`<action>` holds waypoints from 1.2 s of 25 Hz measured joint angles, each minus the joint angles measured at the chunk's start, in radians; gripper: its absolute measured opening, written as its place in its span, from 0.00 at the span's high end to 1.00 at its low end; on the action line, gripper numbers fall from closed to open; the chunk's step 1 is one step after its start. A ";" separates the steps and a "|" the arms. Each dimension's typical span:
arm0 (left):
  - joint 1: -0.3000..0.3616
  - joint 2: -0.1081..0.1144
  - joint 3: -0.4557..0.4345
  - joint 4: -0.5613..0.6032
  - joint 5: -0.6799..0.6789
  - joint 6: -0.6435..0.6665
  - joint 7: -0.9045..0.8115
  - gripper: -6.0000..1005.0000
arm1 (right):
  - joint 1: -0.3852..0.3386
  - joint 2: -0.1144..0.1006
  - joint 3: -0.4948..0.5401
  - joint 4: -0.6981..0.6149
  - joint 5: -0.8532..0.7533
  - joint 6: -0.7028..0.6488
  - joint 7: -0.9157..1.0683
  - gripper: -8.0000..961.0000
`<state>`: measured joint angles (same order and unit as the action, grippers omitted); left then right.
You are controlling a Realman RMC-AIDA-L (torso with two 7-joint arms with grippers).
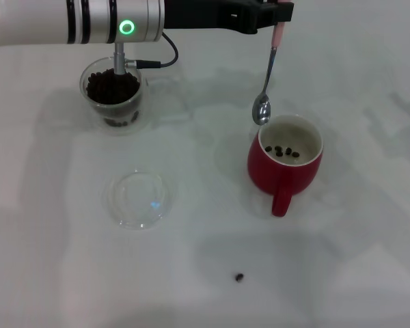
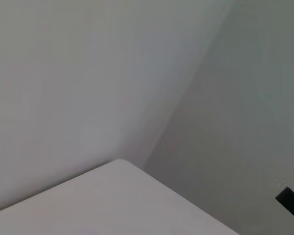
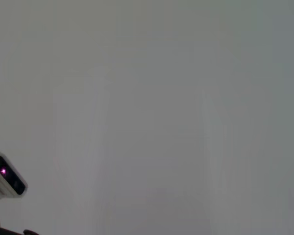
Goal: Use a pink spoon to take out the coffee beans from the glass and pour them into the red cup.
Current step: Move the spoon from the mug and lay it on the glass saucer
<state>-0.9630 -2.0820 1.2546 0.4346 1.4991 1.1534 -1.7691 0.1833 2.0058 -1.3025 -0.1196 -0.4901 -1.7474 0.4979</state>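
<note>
My left arm reaches across the top of the head view from the left. Its gripper (image 1: 279,12) is shut on the pale pink handle end of the pink spoon (image 1: 268,74). The spoon hangs nearly straight down, its shiny bowl just above the far left rim of the red cup (image 1: 281,174). No bean shows in the spoon's bowl. A few coffee beans (image 1: 283,152) lie inside the cup, whose handle points toward me. The glass (image 1: 113,96) stands at the back left, partly under the arm, holding many dark beans. The right gripper is out of view.
A shallow clear glass dish (image 1: 138,198) lies in front of the glass. One stray bean (image 1: 240,277) lies on the white table near the front. The wrist views show pale wall, a table corner (image 2: 118,164) and bits of the arms.
</note>
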 joint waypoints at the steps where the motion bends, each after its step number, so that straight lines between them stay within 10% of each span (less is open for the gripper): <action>1: 0.000 0.000 0.001 0.001 0.000 0.002 0.007 0.86 | 0.000 -0.001 0.000 0.000 0.001 0.000 0.001 0.34; 11: 0.167 0.015 -0.011 0.181 -0.015 0.074 -0.004 0.86 | -0.002 -0.009 0.003 0.000 0.009 0.001 0.004 0.34; 22: 0.481 0.088 -0.151 0.299 -0.010 0.210 -0.039 0.86 | -0.004 -0.002 0.041 0.000 0.011 -0.003 0.027 0.34; 30: 0.539 0.107 -0.152 0.282 0.020 0.215 -0.036 0.86 | -0.004 0.001 0.052 0.000 0.012 0.012 0.044 0.34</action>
<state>-0.4237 -1.9746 1.1030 0.7164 1.5190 1.3681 -1.8052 0.1794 2.0072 -1.2500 -0.1195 -0.4784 -1.7354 0.5420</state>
